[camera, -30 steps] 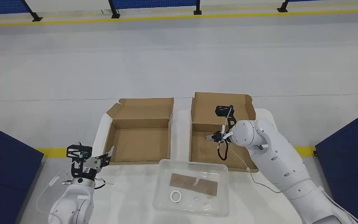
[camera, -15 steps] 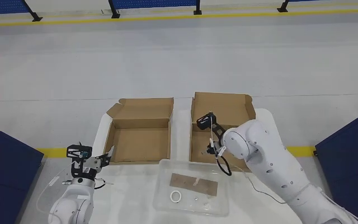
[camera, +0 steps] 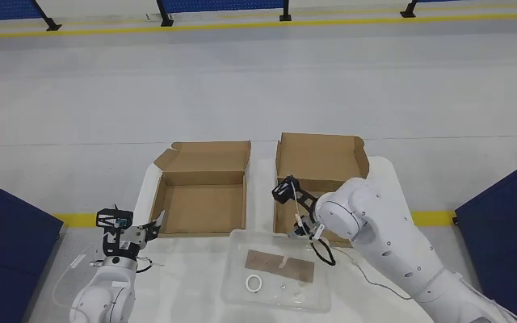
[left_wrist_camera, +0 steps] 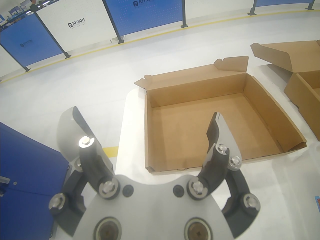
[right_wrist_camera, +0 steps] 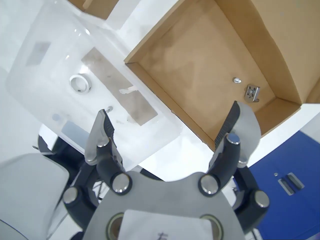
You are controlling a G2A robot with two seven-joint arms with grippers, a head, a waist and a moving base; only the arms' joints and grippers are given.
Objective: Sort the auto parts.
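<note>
A clear plastic tray (camera: 317, 292) at the table's front holds a white ring (camera: 254, 283), a small screw (right_wrist_camera: 109, 108) and a small disc (right_wrist_camera: 55, 117). Behind it stand two open cardboard boxes. The left box (camera: 200, 208) has nothing in it. In the right box (camera: 292, 203) lie a square metal plate (right_wrist_camera: 252, 93) and a small bolt (right_wrist_camera: 237, 80). My right gripper (right_wrist_camera: 168, 108) hangs open over the right box's front edge, next to the tray's back rim (right_wrist_camera: 120, 48). My left gripper (left_wrist_camera: 145, 113) stands open at the table's left front corner, short of the left box (left_wrist_camera: 195, 126).
A brown label patch (camera: 279, 265) marks the tray floor. Both boxes' lids stand open at the back. A blue cabinet (left_wrist_camera: 27, 166) sits beside the table on the left. White table shows on either side of the tray.
My right arm has swung from over the back of the right box forward and left to its front edge by the tray. The left arm has kept still.
</note>
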